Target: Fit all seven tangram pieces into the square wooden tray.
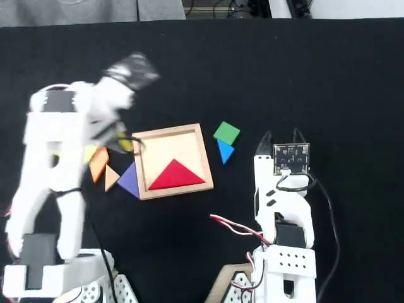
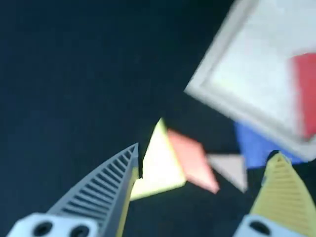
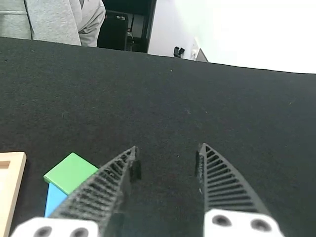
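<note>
The square wooden tray (image 1: 203,158) lies mid-table with a red triangle (image 1: 175,175) inside it. Left of the tray lie an orange parallelogram (image 1: 98,164), a small tan triangle (image 1: 111,178) and a purple triangle (image 1: 130,180). My left gripper (image 1: 113,145) hovers over this group, open. In the left wrist view a yellow triangle (image 2: 159,165) lies below the grey finger (image 2: 106,192), with the orange piece (image 2: 193,160) beside it. A green square (image 1: 226,133) and a blue triangle (image 1: 225,151) lie right of the tray. My right gripper (image 1: 279,136) stands open and holds nothing.
Black cloth covers the table. The right arm's base (image 1: 284,265) stands at the front edge, with red and white wires (image 1: 233,227) trailing in front of the tray. The left arm's body (image 1: 50,183) rises over the table's left side.
</note>
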